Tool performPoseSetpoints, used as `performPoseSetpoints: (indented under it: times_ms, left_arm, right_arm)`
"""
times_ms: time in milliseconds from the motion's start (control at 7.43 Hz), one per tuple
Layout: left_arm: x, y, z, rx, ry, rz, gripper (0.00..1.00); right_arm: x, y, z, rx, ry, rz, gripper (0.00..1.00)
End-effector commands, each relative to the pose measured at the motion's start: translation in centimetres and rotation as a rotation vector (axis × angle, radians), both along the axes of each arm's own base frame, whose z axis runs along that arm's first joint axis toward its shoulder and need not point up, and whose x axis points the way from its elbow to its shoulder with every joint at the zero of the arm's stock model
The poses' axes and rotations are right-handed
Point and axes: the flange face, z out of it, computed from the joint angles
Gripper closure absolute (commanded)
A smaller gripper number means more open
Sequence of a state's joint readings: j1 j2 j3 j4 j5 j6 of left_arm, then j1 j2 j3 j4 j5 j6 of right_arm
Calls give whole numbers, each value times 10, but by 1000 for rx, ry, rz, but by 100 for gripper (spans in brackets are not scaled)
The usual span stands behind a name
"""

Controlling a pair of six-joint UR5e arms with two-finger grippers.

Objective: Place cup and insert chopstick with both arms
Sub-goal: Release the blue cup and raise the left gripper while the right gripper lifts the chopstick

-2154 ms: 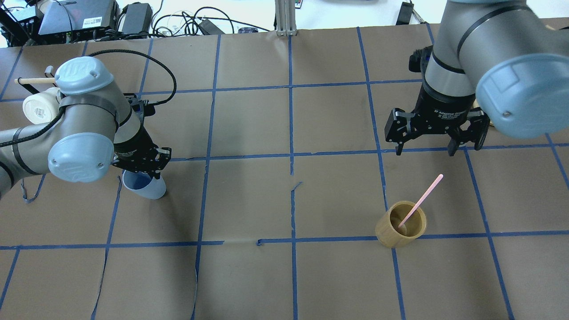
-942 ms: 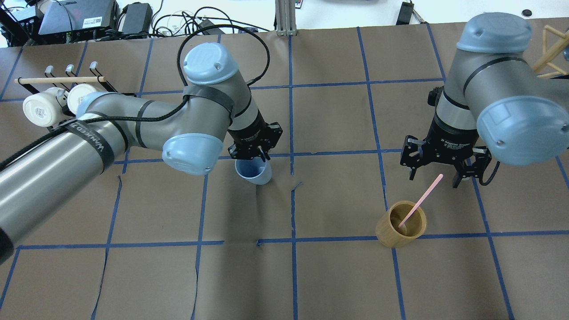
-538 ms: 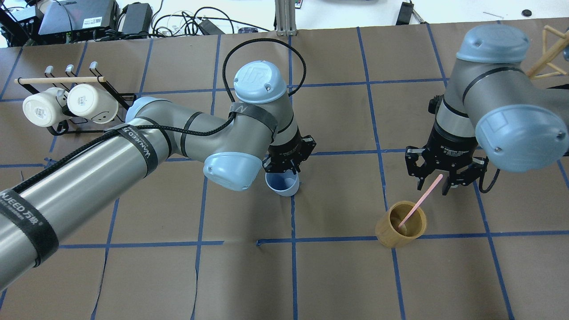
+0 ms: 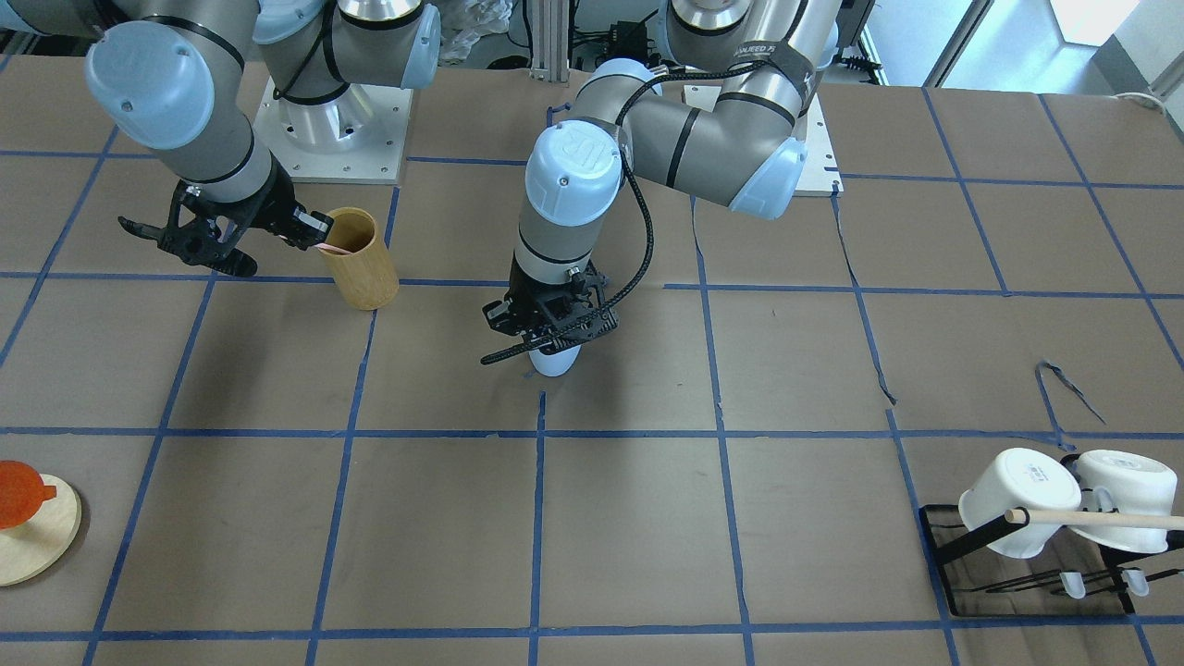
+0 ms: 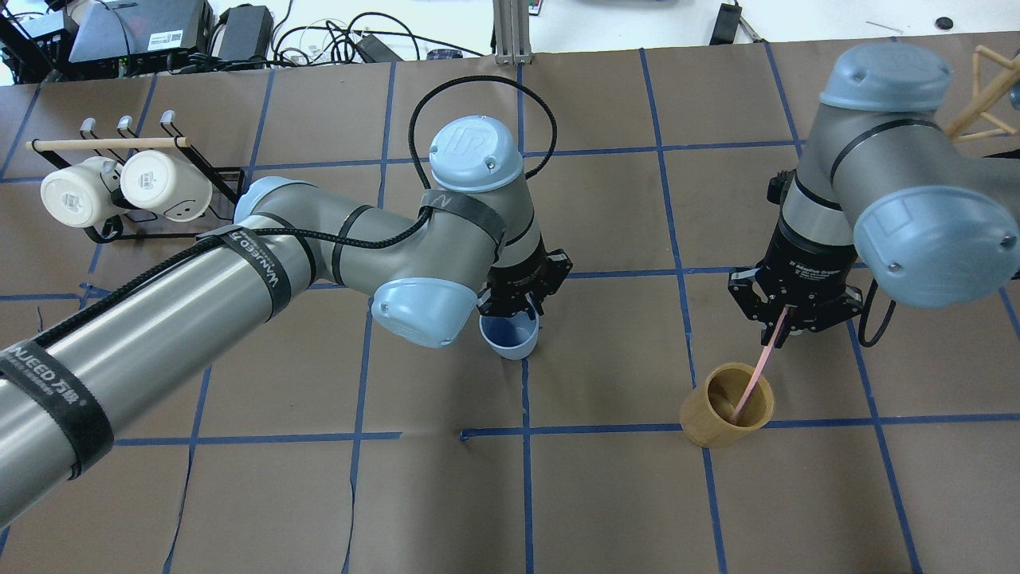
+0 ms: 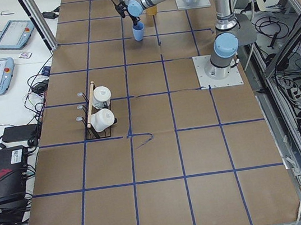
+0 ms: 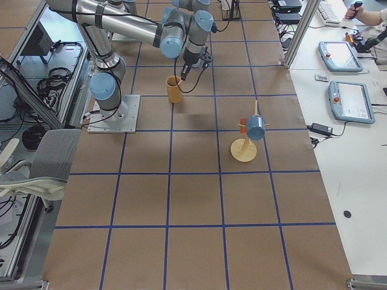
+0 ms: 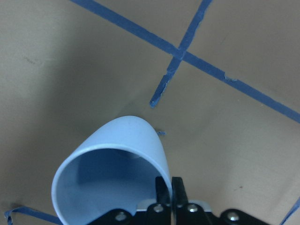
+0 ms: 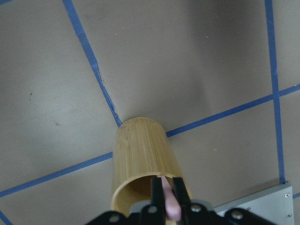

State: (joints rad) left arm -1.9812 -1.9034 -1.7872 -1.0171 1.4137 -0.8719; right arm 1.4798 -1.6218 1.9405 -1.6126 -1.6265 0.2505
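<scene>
Right gripper (image 5: 779, 336) just above bamboo cup (image 5: 704, 427) — fingers clamped on pink chopstick (image 5: 755, 372), its lower end inside that cup. Blue cup (image 5: 511, 341) well apart from bamboo cup, toward robot's left — left gripper (image 5: 515, 308) pinches its rim.

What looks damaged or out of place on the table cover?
The blue tape is torn and crooked beside the blue cup, and a loose strip curls near the mug rack. The brown paper has small marks. Nothing is spilled.
</scene>
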Motion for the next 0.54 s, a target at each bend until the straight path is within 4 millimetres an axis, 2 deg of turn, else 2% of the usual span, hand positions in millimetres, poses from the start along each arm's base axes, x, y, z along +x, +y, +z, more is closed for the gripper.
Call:
performPoseSetpoints:
  times_ms: [0,135,269,404]
  left_arm:
    - [6,-8,16,-43,16,-25,0]
    - [18,-27,44,-102,31,-76,0]
    - [37,-50,73,-132,40,-56,0]
    - [53,-64,103,-150,38,-122,3]
  right_arm:
    - [2,-7,16,-30,-18,-6,100]
    - [4,-11,26,-36,-46,-14,100]
    - [5,-14,34,-44,-50,-15,100]
    - [8,-16,42,-50,-83,-23,100]
